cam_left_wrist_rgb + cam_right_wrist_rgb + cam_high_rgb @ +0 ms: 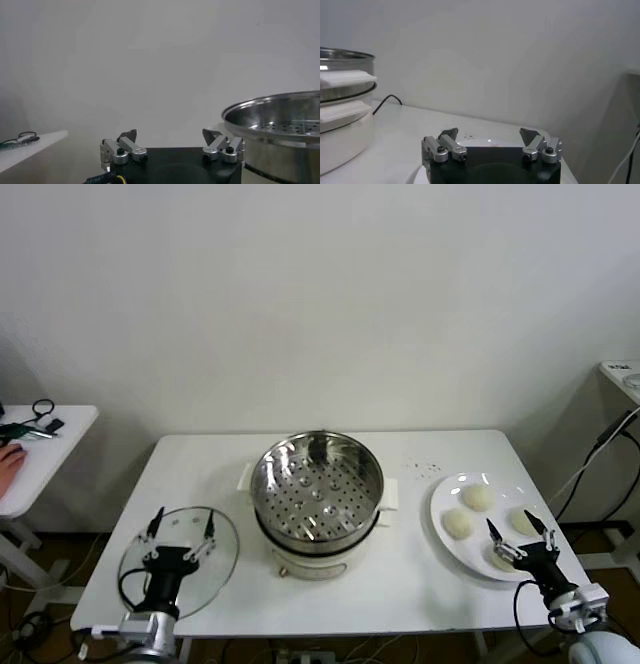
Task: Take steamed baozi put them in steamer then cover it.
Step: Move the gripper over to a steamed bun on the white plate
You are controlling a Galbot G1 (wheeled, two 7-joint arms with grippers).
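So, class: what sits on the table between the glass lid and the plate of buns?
In the head view, the steamer stands between the glass lid and the plate of buns.

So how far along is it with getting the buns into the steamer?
Nothing is done yet. The steamer tray is empty, four baozi sit on the white plate, and the glass lid lies on the table. Both jaws are open and empty: right gripper over the plate, left gripper over the lid.
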